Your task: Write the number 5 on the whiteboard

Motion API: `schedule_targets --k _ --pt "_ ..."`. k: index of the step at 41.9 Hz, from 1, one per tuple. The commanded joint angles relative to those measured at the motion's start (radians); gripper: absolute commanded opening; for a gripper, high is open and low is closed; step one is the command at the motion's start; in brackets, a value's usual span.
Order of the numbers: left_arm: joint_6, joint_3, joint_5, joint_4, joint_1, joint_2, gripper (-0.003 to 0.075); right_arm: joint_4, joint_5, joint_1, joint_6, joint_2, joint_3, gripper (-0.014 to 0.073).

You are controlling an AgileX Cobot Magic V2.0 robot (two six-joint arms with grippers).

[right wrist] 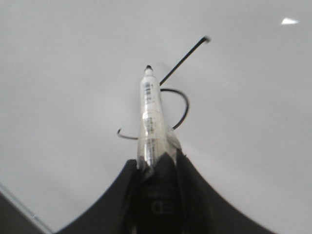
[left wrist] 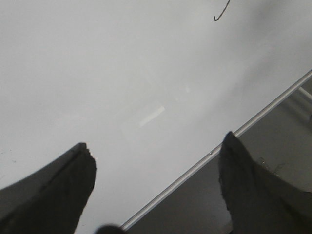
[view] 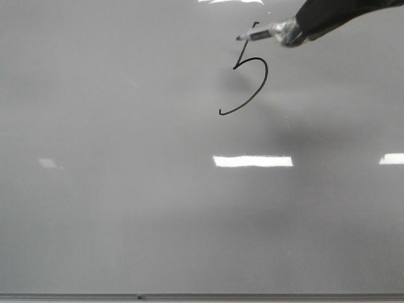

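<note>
The whiteboard (view: 126, 189) fills the front view. A thin black number 5 (view: 266, 82) is drawn on its upper middle, and its curved belly (right wrist: 186, 105) and long top stroke also show in the right wrist view. My right gripper (view: 295, 31) comes in from the top right, shut on a clear-bodied marker (view: 265, 31). The marker's dark tip points left, just beside the digit's top stroke; I cannot tell if it touches the board. My left gripper (left wrist: 155, 146) is open with nothing between its fingers, over the board's lower part. Only the digit's tail (left wrist: 222, 14) shows there.
A thin grey metal edge (view: 202, 296) runs along the board's bottom and crosses the left wrist view (left wrist: 219, 146) diagonally, with a darker surface beyond it. Bright rectangular light reflections (view: 252, 161) lie on the board below the digit.
</note>
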Motion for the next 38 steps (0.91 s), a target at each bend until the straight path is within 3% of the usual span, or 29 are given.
schedule_targets --k 1,29,38 --pt "-0.011 -0.026 -0.062 -0.015 0.003 -0.007 0.0512 0.003 -0.121 -0.031 -0.005 -0.025 -0.037 -0.0050" --pt "-0.011 -0.026 -0.060 -0.015 0.003 -0.007 0.0512 0.002 -0.215 -0.040 -0.005 0.071 -0.040 -0.0050" --pt "-0.011 -0.026 -0.060 -0.015 0.003 -0.007 0.0512 -0.001 -0.165 -0.137 -0.004 0.031 -0.040 -0.0050"
